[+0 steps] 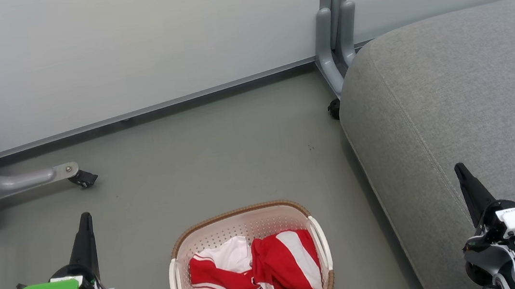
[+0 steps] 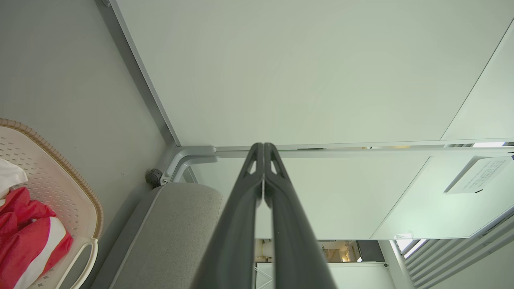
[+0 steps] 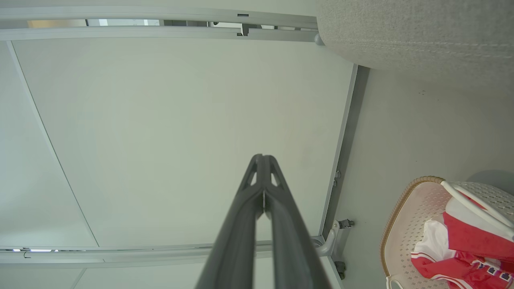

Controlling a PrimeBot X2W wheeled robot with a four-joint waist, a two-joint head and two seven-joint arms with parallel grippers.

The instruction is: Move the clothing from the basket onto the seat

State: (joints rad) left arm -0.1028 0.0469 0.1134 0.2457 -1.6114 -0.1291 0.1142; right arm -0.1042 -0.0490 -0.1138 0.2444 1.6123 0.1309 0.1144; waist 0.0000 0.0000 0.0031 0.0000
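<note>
Red-and-white clothing (image 1: 258, 275) lies in the basket (image 1: 246, 224) on the floor (image 1: 220, 158), near the seat (image 1: 455, 93). We see our left claw (image 1: 85, 218) and right claw (image 1: 459, 170) both closed tight, empty

I see the clothing (image 1: 258, 275) lying in the basket (image 1: 241, 210), which sits on the floor (image 1: 220, 153) left of the seat (image 1: 452, 107), wall (image 1: 130, 47) behind, my left gripper (image 1: 85, 220) on its left, my right gripper (image 1: 460, 171) over the seat.
</note>
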